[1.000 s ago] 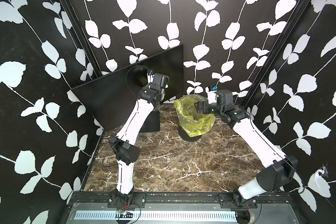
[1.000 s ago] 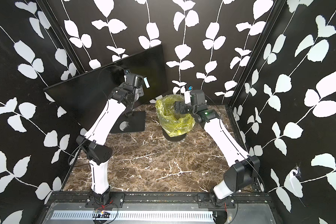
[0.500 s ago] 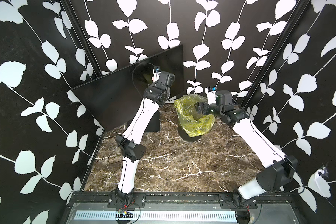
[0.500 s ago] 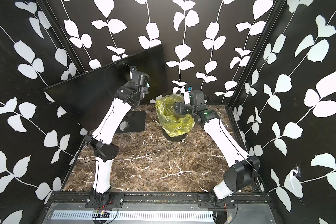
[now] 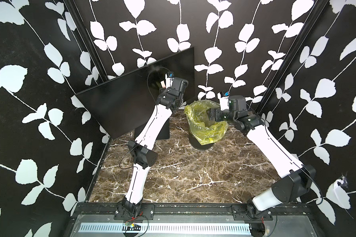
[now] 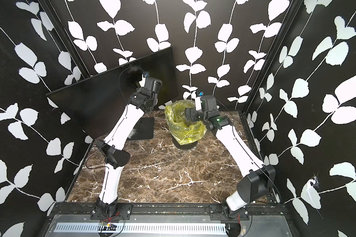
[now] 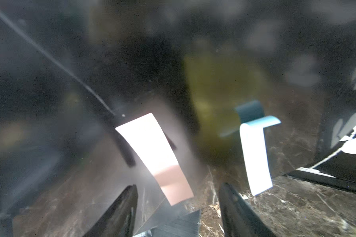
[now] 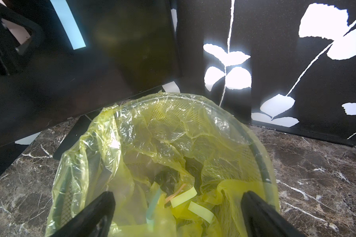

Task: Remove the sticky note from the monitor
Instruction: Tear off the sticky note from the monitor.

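Left hand [image 7: 178, 186] nearer glossy monitor [image 5: 121, 102]

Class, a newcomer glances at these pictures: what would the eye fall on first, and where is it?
The white-leaf wallpaper on black surrounds everything. At the back of the marble table, a yellow-lined bin sits under the open right gripper. Beside it, the left gripper faces the big black monitor, which bears a pale pink sticky note.
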Tool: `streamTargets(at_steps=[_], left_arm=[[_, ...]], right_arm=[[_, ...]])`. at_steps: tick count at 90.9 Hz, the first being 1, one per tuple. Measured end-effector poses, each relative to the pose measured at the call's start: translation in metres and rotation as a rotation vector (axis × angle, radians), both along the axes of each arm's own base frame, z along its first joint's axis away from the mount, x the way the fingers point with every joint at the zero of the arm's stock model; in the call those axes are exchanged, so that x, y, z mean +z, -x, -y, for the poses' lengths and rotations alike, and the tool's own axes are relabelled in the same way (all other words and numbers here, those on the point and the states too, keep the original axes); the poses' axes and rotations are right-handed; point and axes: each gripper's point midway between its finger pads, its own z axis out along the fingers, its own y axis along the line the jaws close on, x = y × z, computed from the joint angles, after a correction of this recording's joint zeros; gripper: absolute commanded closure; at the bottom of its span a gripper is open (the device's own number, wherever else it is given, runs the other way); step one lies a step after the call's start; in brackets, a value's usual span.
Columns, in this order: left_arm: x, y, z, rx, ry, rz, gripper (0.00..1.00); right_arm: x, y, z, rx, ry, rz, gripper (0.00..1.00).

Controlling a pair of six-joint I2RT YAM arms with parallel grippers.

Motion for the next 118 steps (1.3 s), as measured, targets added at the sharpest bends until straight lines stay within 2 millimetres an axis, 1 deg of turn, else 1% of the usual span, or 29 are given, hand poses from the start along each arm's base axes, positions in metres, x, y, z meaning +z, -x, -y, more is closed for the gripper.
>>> streamTargets(at_steps=[14,24,41,46,63,72,78,87,98,104,113,118], left_arm=[[-0.007,-0.009,0.002,0.001,-0.032,0.0,0.46],[-0.012,-0.013,0.002,0.004,-0.042,-0.006,0.57],[-0.011,-0.015,0.0,0.003,-0.031,0.0,0.89],[-0.011,-0.015,0.0,0.002,-0.025,0.001,1.0],[-0.01,-0.016,0.003,-0.011,-0.027,0.004,1.0],[-0.005,-0.017,0.008,-0.027,-0.042,0.015,1.0],[0.0,-0.017,0.014,-0.045,-0.055,0.03,1.0],[0.009,-0.014,0.029,-0.085,-0.079,0.056,1.0],[0.023,-0.003,0.052,-0.145,-0.111,0.084,1.0],[0.034,0.005,0.06,-0.17,-0.122,0.101,1.0],[0.051,0.019,0.068,-0.198,-0.124,0.126,1.0],[0.061,0.026,0.068,-0.205,-0.12,0.142,1.0]], right_arm=[[0.0,0.0,0.0,0.001,0.0,0.001,0.03],[0.0,0.0,0.0,0.002,-0.001,0.0,0.03],[0.0,0.0,-0.001,0.003,-0.001,0.0,0.03],[0.0,0.0,0.0,0.003,-0.001,0.0,0.03],[0.0,0.0,0.0,0.003,-0.002,0.0,0.03],[0.0,-0.001,0.001,0.003,-0.003,-0.001,0.03],[0.0,0.0,0.001,0.005,-0.004,-0.001,0.02],[0.0,0.0,0.0,0.008,-0.007,-0.002,0.03],[0.0,0.0,0.0,0.012,-0.01,-0.003,0.03],[0.001,0.0,0.0,0.014,-0.012,-0.002,0.03],[0.001,0.002,-0.001,0.018,-0.016,0.0,0.03],[0.001,0.003,-0.001,0.02,-0.017,0.001,0.03]])
